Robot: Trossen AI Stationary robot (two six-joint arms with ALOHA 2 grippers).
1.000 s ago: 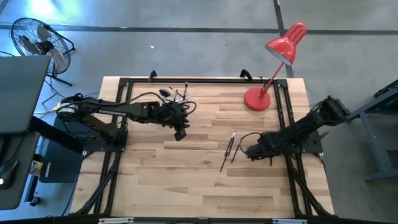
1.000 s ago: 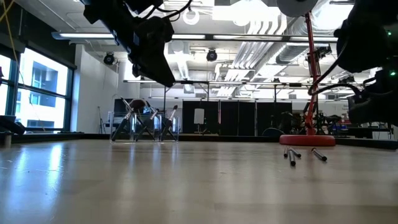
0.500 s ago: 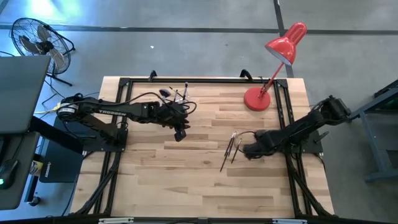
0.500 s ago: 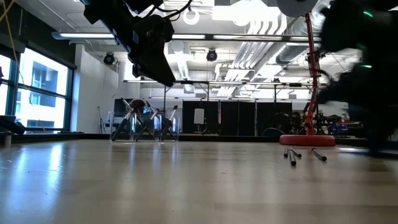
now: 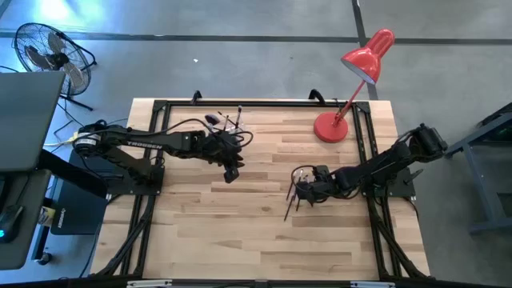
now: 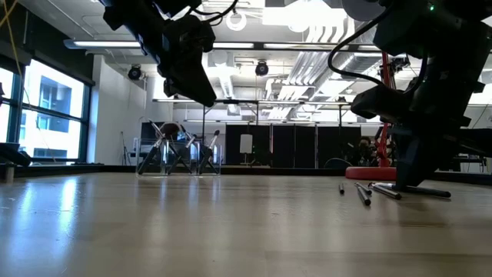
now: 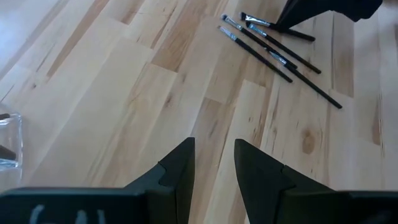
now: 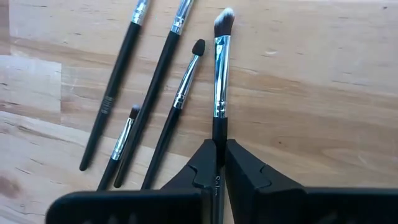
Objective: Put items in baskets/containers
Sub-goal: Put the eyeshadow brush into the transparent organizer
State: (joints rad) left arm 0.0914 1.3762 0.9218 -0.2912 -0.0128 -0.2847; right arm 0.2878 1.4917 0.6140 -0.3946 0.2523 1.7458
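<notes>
From high up, the job looks only partly done. Some brushes already stand in the clear cup (image 5: 228,122), at the upper middle of the picture, near the back edge of the desk (image 5: 240,224). More loose brushes (image 5: 293,198) lie on the wood right of the middle. The right hand (image 5: 302,187) is down on that bunch, its arm stretched in low from the right side. The left hand (image 5: 232,171) hangs just below the cup, its arm reaching in from the left. A red lamp (image 5: 352,84) stands in the upper right.

From down low, the cup (image 6: 178,158) sits far back on the left with brushes sticking out of it. Loose brushes (image 6: 367,192) lie flat on the right. The right hand (image 6: 411,165) comes straight down onto them. The left hand (image 6: 188,65) hangs high in the upper left, well above the desk.

From the left wrist, the left hand (image 7: 214,171) has its two fingers apart with nothing between them. A corner of the cup (image 7: 9,140) shows at the left edge. The loose brushes (image 7: 277,53) lie far off in the upper right.

From the right wrist, the right hand (image 8: 219,165) is pinched tight on the handle of one brush (image 8: 220,68), which points up the picture with its soft tip at the top. Four other brushes (image 8: 149,99) lie just left of it. I think about five still need to go in.
</notes>
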